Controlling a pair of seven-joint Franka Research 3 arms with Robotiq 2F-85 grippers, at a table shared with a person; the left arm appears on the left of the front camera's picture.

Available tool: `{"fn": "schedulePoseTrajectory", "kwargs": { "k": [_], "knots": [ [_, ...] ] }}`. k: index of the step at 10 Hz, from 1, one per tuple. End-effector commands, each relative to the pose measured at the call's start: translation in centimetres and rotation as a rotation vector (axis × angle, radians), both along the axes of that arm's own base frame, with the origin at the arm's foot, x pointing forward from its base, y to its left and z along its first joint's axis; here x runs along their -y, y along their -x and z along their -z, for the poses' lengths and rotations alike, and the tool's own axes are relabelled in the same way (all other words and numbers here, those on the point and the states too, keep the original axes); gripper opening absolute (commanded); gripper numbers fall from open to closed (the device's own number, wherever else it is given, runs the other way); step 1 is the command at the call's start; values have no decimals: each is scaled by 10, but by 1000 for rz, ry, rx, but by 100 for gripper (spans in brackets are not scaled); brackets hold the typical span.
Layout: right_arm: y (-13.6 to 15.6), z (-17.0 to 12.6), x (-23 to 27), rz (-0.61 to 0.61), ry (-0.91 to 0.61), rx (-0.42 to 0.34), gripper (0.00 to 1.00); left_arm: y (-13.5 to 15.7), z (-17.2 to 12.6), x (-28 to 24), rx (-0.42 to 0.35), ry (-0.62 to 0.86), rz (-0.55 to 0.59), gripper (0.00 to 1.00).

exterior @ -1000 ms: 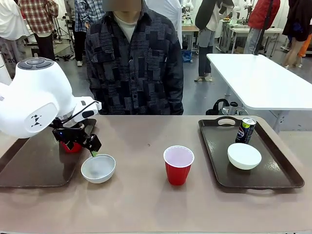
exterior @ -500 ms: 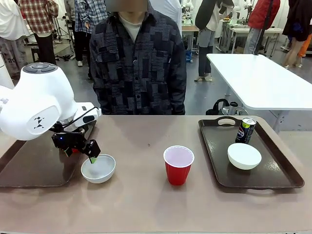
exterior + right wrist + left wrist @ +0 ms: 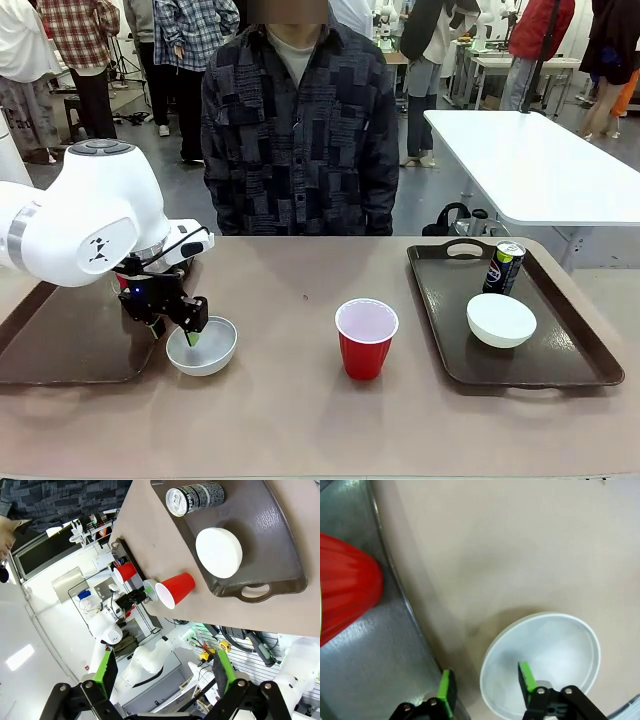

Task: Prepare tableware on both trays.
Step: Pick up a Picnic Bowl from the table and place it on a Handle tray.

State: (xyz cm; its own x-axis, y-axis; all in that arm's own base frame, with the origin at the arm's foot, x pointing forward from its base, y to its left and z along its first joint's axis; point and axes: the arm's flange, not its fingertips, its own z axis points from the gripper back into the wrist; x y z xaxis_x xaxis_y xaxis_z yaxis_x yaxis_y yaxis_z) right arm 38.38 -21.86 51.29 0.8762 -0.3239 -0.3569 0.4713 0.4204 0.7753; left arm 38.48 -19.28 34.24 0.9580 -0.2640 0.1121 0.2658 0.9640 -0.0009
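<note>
**Desk:** Green pads on the left gripper [image 3: 486,680]: where do they stand?

**Photographer:** Apart. The jaws are open and straddle the rim of a white bowl [image 3: 560,650]. One finger hangs inside the bowl and the other outside it, by the edge of the left tray [image 3: 380,645]. Whether either pad touches the rim cannot be told.

**Desk:** And the bowl itself?

**Photographer:** It sits on the bare table [image 3: 300,420], just beside the left tray's right-hand edge and not on the tray. A red cup [image 3: 345,595] stands on that tray, near the bowl.

**Desk:** The rest of the tableware?

**Photographer:** A second red cup [image 3: 366,340] stands upright on the table between the two trays, its white inside showing. The right tray [image 3: 450,300] carries a second white bowl [image 3: 501,320]. Just behind that bowl, toward the person [image 3: 300,130] at the far side, is an upright black can [image 3: 503,267] with a silver top.

**Desk:** The right gripper?

**Photographer:** The right gripper [image 3: 164,660] hangs well above the table with its jaws wide apart and nothing between them. Its camera looks down on the right tray, the can and the bowl there.
</note>
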Motion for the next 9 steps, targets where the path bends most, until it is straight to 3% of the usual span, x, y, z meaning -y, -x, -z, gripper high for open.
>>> {"fn": "schedulePoseTrajectory", "kwargs": {
  "k": [1, 2, 4, 9],
  "knots": [
    [1, -2, -1, 1, -6, 0, 100, -4, -2, 1, -1, 25, -15, 0],
    [1, -2, -1, 1, -6, 0, 100, -4, -1, 2, -6, 25, -14, 19],
    [1, -2, -1, 1, -6, 0, 100, -4, -2, 2, -6, 26, -14, 0],
    [1, -2, -1, 1, -6, 0, 100, -5, -7, -2, -1, 48, -26, 0]
  ]
}}
